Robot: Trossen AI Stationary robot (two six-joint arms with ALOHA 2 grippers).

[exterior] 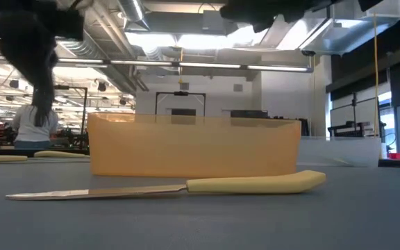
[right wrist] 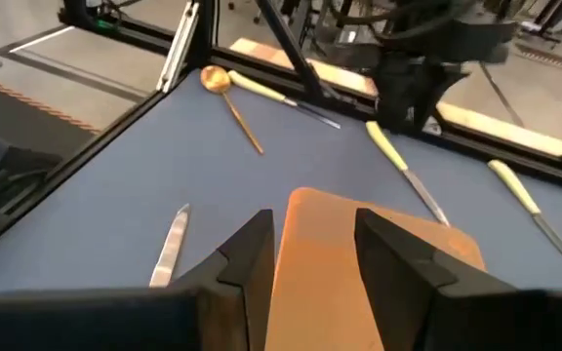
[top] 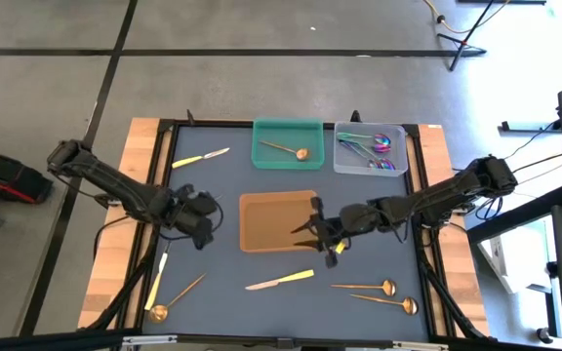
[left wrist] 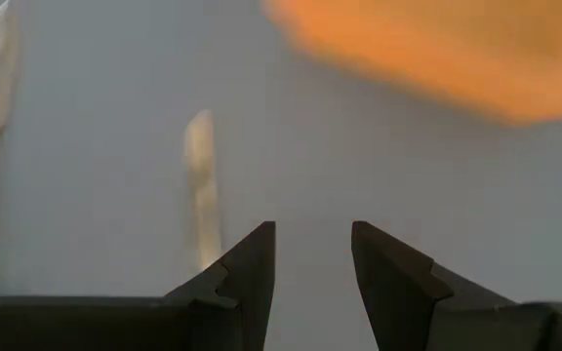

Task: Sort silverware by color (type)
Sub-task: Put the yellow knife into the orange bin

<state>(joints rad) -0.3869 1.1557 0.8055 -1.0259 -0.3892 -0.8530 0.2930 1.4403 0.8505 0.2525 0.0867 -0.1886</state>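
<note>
My left gripper (top: pixel 199 220) hangs open over bare mat left of the orange tray (top: pixel 277 221); its wrist view shows the open fingers (left wrist: pixel 312 255) above the mat, a cream-handled piece (left wrist: pixel 203 185) ahead. My right gripper (top: pixel 312 230) is open over the orange tray's right rim (right wrist: pixel 379 219), touching nothing. Lying flat on the mat are a cream-handled knife (top: pixel 279 281) (exterior: pixel 186 186), two gold spoons (top: pixel 364 287) (top: pixel 386 301), another gold spoon (top: pixel 176 300), a cream piece (top: pixel 156 278) and a cream knife (top: pixel 203 158). One gold spoon (top: pixel 286 149) lies in the green tray, and iridescent pieces (top: pixel 371 146) in the clear tray.
The green tray (top: pixel 287 125) and the clear tray (top: pixel 341 161) stand at the mat's far edge. A black frame (top: pixel 169 171) borders the blue mat, with wooden table strips outside it. In the low view a person (exterior: pixel 30 125) stands in the room behind.
</note>
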